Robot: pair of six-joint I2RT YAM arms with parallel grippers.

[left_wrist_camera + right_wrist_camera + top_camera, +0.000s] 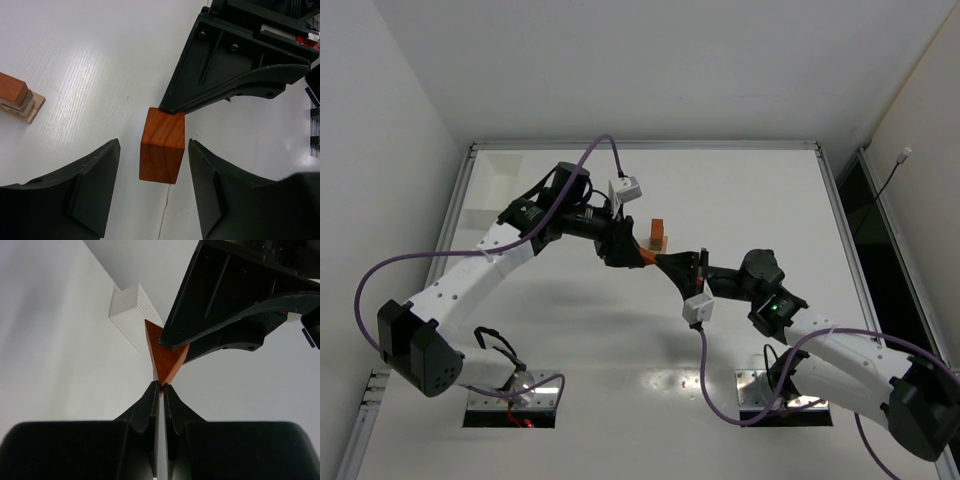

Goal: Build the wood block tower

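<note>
Jaws: R gripper [160, 386] clenched on wedge [162, 145] thin edge; L gripper [154, 143] released, astride wedge w/ gaps both sides. Tower [660, 235] at middle of table [750, 190], just beside wedge. Risk: slim pinch; off-centre L closure could twist wedge loose, toppling tower.
</note>
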